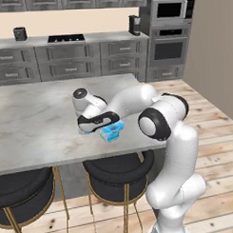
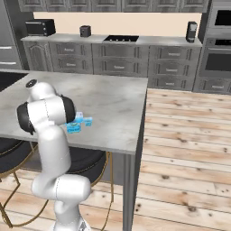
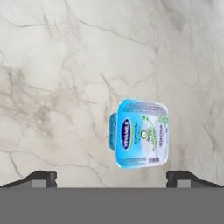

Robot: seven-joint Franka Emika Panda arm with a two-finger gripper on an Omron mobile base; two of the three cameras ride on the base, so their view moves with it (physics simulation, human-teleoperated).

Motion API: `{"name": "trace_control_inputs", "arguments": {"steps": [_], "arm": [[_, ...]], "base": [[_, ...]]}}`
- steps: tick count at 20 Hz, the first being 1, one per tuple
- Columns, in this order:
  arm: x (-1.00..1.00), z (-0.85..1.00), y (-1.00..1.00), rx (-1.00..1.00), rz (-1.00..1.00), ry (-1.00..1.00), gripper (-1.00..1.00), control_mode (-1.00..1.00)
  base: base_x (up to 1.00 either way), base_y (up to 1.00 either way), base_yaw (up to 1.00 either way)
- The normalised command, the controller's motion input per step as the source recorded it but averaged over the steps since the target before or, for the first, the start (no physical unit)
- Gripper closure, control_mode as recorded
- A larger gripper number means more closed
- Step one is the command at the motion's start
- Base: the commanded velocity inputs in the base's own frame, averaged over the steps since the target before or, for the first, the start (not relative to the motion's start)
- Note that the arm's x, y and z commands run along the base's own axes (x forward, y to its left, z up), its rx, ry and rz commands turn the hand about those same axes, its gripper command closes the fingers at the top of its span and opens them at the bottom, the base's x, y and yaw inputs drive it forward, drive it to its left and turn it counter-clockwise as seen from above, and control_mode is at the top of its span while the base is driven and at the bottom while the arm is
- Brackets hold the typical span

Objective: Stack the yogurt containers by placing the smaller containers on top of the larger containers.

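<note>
Blue-and-white yogurt pack [image 3: 141,133] lies lid-up on the marble counter [image 3: 52,65], centre-right of the hand view, above the gripper [image 3: 111,177], whose jaws stand wide apart, holding nothing. Likely light, thin-walled, smooth plastic; grip opposite side walls gently.

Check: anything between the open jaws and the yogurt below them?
Nothing visible. In the hand view the squarish blue-and-white yogurt pack lies on bare grey marble counter, just beyond the open gripper, with clear surface between them. The tiny light-blue cup sits beside the pack.
</note>
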Motion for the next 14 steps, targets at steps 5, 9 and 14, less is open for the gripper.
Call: {"name": "trace_control_inputs", "arguments": {"steps": [5, 9, 14], "arm": [[0.21, -0.14, 0.00, 0.00, 0.00, 0.00, -1.00, -1.00], [0.20, -0.14, 0.01, 0.00, 0.00, 0.01, -1.00, -1.00], [0.14, -0.17, 0.07, 0.00, 0.00, 0.01, -1.00, -1.00]], "base": [[0.00, 0.00, 0.00], [0.00, 0.00, 0.00], [0.00, 0.00, 0.00]]}}
